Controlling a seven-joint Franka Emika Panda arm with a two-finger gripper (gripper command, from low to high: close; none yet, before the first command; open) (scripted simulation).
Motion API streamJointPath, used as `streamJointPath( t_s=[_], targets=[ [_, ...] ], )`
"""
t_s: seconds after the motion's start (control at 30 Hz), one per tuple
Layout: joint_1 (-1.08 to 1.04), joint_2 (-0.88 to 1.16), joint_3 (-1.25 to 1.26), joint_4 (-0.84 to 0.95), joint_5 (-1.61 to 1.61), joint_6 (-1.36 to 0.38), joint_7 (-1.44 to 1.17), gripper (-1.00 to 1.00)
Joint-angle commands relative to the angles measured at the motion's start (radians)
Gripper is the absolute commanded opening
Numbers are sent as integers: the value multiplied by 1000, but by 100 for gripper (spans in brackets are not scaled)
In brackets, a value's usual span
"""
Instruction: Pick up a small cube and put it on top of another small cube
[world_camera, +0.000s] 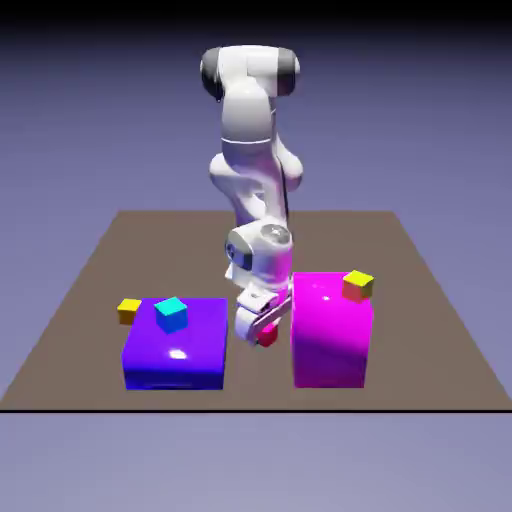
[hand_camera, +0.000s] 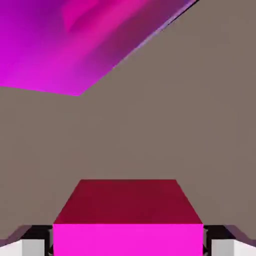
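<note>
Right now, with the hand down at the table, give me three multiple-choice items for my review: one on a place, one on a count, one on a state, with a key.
1. Where is the cyan cube?
A) on a yellow cube
B) on the blue block
C) between the fingertips

2. How many big blocks are there?
A) two
B) three
C) four

3. How is the gripper?
A) open, with nothing between its fingers
B) shut on a yellow cube
C) shut on the pink cube

Key:
1: B, the exterior view shows it on the block's top.
2: A, the blue block and the magenta block are the only big ones.
3: C, the hand view shows a fingertip against each side of the pink cube.
</note>
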Motion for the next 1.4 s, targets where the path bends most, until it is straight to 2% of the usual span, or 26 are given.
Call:
streamJointPath(
  t_s=[0.0,0.47,1.07,1.37],
  targets=[
    [-18,-21,29,-6,44,-13,-33,-100],
    [-245,-294,405,-88,599,-181,-444,-100],
    [-49,-293,-241,256,1032,-444,-855,-100],
    [-318,-267,-449,358,1032,-548,-464,-100]
  ],
)
